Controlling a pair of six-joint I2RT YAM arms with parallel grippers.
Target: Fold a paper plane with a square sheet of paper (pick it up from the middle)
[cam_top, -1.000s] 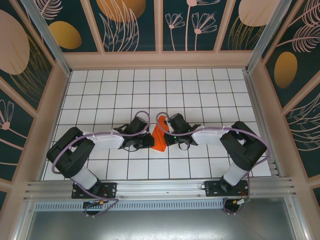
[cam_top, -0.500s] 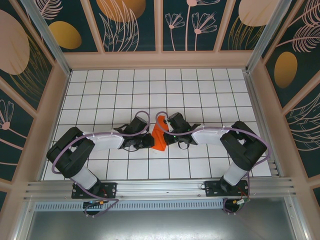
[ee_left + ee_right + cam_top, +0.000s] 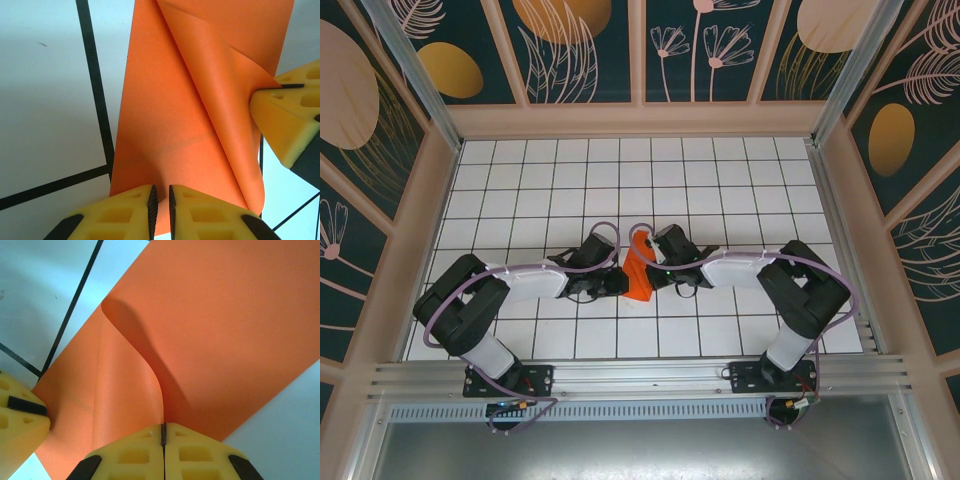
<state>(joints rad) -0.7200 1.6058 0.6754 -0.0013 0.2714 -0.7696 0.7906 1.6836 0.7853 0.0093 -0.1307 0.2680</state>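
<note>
The square sheet of paper (image 3: 639, 277) is bright orange, part-folded and lying on the tiled floor between both grippers. My left gripper (image 3: 623, 283) is part open over its left side. In the left wrist view, the paper (image 3: 170, 125) lies flat under the thin slit between the pads of the left gripper (image 3: 160, 187). My right gripper (image 3: 651, 268) is on the other side. In the right wrist view the right gripper (image 3: 162, 426) is shut on the edge of a curled flap of the paper (image 3: 225, 330). The right fingers (image 3: 280, 120) pinch that flap's tip in the left wrist view.
White floor tiles with black lines (image 3: 720, 180) stretch around the paper to the wooden walls (image 3: 640, 120). The metal rail (image 3: 640, 375) with both arm bases runs along the near edge. A left finger (image 3: 17, 425) sits at the paper's near corner in the right wrist view.
The right gripper has edged a little to the left toward the left gripper, pushing the paper up slightly. The left arm has stayed put.
</note>
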